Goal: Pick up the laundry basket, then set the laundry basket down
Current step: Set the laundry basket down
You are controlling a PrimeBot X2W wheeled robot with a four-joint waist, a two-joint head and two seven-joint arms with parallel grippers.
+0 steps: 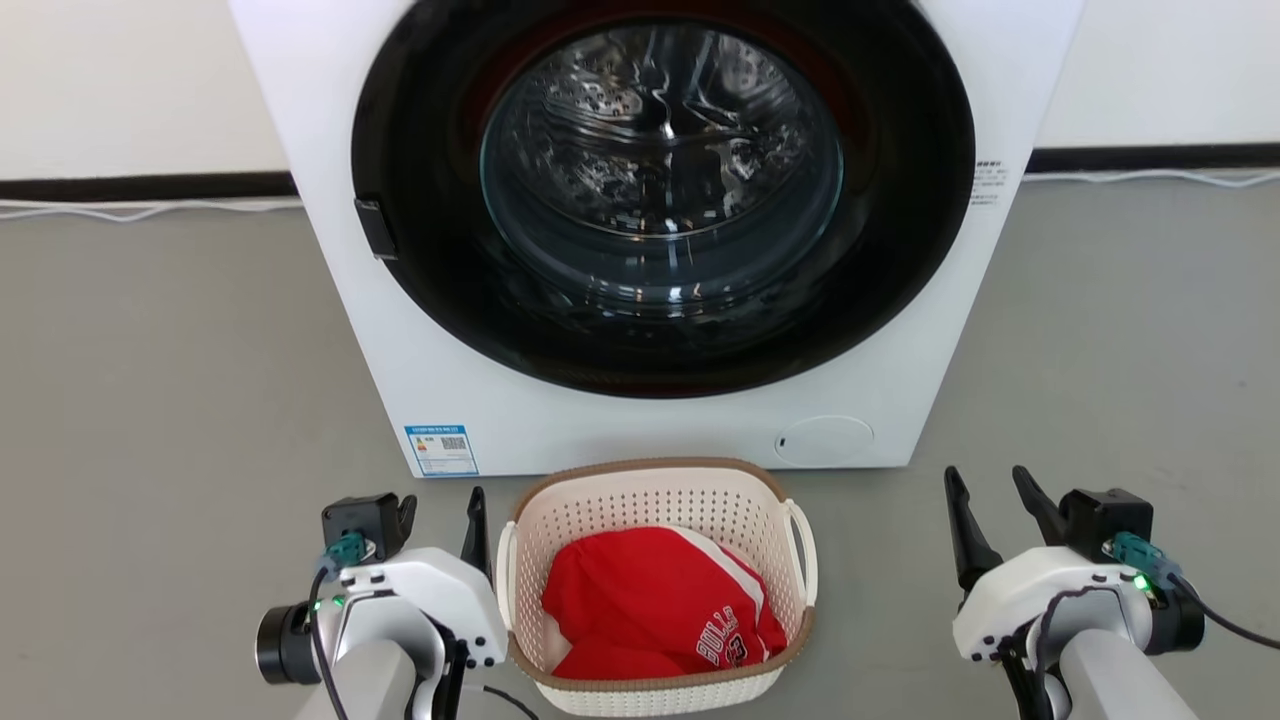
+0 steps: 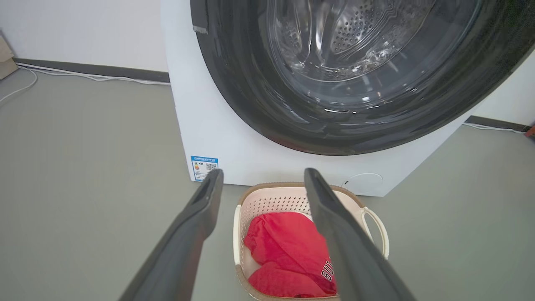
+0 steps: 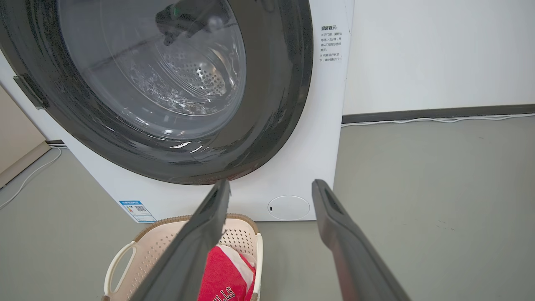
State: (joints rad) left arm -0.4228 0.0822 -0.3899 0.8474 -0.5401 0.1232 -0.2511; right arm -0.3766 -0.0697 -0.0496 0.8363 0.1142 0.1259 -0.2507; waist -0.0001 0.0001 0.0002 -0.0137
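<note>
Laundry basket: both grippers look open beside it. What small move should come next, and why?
Probably swing the right gripper inward to the right handle of the laundry basket: it stands open and well apart from it, while the left gripper, also open, sits close beside the left handle.

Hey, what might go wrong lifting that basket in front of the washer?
1. The left gripper sits beside the left handle of the laundry basket, but the right gripper is well off the right handle; an uneven lift might tip out the red jersey.
2. The basket stands close to the washer and may bump it.
</note>
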